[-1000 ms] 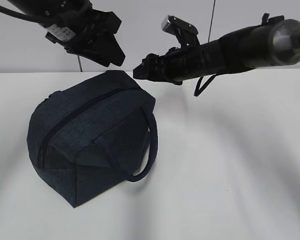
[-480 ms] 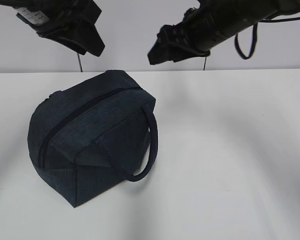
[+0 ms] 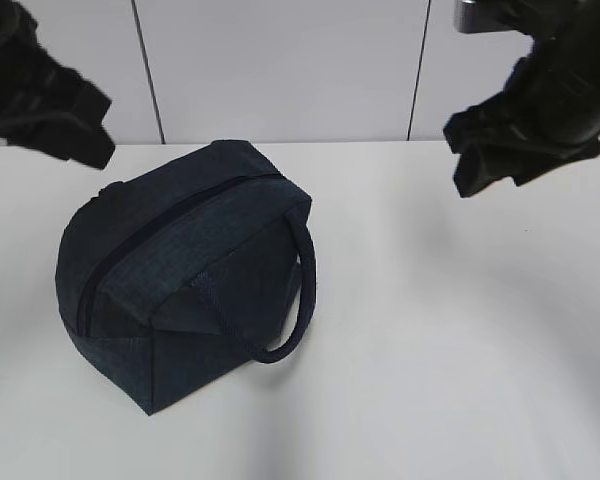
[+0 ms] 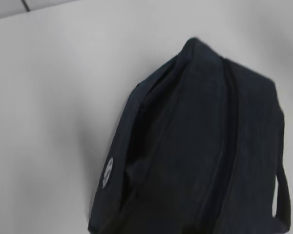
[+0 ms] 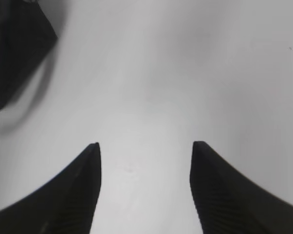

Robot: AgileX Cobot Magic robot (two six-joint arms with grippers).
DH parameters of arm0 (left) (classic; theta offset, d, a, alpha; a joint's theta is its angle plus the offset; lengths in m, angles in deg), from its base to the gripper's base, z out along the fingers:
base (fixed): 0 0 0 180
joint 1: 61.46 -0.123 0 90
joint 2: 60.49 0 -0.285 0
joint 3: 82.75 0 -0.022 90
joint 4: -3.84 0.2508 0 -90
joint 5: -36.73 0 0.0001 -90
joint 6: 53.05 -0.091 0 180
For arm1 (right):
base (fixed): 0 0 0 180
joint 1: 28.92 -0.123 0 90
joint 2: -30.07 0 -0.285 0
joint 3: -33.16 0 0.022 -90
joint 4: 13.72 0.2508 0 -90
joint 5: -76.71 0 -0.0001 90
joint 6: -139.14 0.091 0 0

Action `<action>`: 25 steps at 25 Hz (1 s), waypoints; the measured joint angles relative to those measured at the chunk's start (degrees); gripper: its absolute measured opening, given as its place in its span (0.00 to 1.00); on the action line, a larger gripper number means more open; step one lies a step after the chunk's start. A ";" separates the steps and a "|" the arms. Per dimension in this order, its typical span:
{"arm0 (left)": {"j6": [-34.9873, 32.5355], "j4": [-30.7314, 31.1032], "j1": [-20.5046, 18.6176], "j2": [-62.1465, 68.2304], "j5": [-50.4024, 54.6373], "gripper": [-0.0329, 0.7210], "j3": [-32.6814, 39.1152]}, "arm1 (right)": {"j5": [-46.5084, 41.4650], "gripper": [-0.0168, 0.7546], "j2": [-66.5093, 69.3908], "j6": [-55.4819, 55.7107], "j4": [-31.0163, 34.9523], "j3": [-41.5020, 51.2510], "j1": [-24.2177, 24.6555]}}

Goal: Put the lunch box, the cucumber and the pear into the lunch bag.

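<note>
I count one lunch bag [image 3: 185, 275] on the white table [image 3: 460, 330], zipped closed with one loop handle [image 3: 280, 300] showing at its front, and two grippers; the lunch box, cucumber and pear are nowhere in my views. Compared with a second ago, both arms have swung apart and away from above the bag; the left gripper [image 3: 55, 120] now hangs at the far left edge, the right gripper [image 3: 500, 165] at the upper right. My right wrist camera shows its jaws spread wide over bare table, the bag only a dark corner at upper left [image 5: 17, 44], well apart. The left jaws' state I cannot tell (its camera shows only the bag [image 4: 200, 151] below).
</note>
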 joint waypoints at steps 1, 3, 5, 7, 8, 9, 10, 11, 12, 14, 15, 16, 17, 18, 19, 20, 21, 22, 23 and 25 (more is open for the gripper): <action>0.66 0.79 0.00 -1.28 0.00 0.36 2.29 | -0.48 0.60 -2.21 0.95 -1.20 2.85 0.00; 1.48 1.38 0.00 -4.73 0.06 0.36 6.05 | -0.96 0.60 -5.59 2.25 -3.01 6.57 0.00; 2.28 1.62 0.00 -8.66 0.06 0.36 9.58 | -1.49 0.60 -10.48 3.03 -5.00 11.71 0.00; 3.27 1.68 0.00 -13.82 0.36 0.36 12.46 | -2.34 0.60 -16.36 3.57 -6.49 16.73 0.00; 3.84 1.68 0.00 -16.13 0.60 0.36 13.96 | -2.82 0.60 -18.77 3.59 -6.78 19.20 0.00; 4.56 1.68 0.00 -19.04 1.20 0.36 15.45 | -3.43 0.59 -22.34 3.68 -7.02 21.57 0.00; 5.05 1.74 0.00 -21.94 2.16 0.36 16.70 | -4.12 0.59 -24.99 3.79 -7.05 23.85 0.00; 5.32 1.79 0.00 -24.37 3.15 0.36 18.19 | -4.66 0.59 -27.72 3.82 -7.05 25.67 0.00; 5.69 1.92 0.00 -27.30 3.86 0.36 19.71 | -5.28 0.59 -30.46 3.82 -7.14 27.37 0.00; 6.13 2.46 0.00 -33.18 5.78 0.36 22.46 | -6.03 0.58 -37.90 3.94 -7.65 31.32 0.00; 6.82 3.19 0.00 -35.63 6.40 0.36 23.89 | -6.29 0.58 -40.75 4.05 -8.02 32.68 0.00; 7.63 4.18 0.00 -38.56 7.13 0.36 25.32 | -6.45 0.58 -44.07 4.30 -8.46 34.18 0.00; 8.47 5.15 0.00 -41.42 8.03 0.36 26.48 | -6.69 0.58 -47.35 4.66 -8.74 35.36 0.00; 9.16 6.30 0.00 -43.74 9.03 0.36 27.82 | -7.20 0.58 -50.44 4.91 -9.09 36.83 0.00; 9.75 7.24 0.00 -46.41 9.78 0.36 29.08 | -7.61 0.58 -52.71 4.90 -9.38 37.73 0.00; 10.17 8.00 0.00 -48.95 10.75 0.36 30.27 | -8.07 0.58 -55.63 5.01 -9.66 38.74 0.00; 10.57 8.41 0.00 -51.35 11.62 0.36 31.23 | -8.59 0.58 -57.56 5.01 -10.09 39.58 0.00; 11.01 8.87 0.00 -53.66 12.28 0.36 32.52 | -8.81 0.58 -59.41 5.01 -10.45 40.47 0.00; 11.23 9.15 0.00 -55.47 12.40 0.36 33.46 | -9.09 0.58 -61.54 5.01 -11.21 41.81 0.00; 12.44 10.23 0.00 -59.49 12.68 0.36 35.57 | -9.31 0.58 -65.25 5.01 -12.22 44.09 0.00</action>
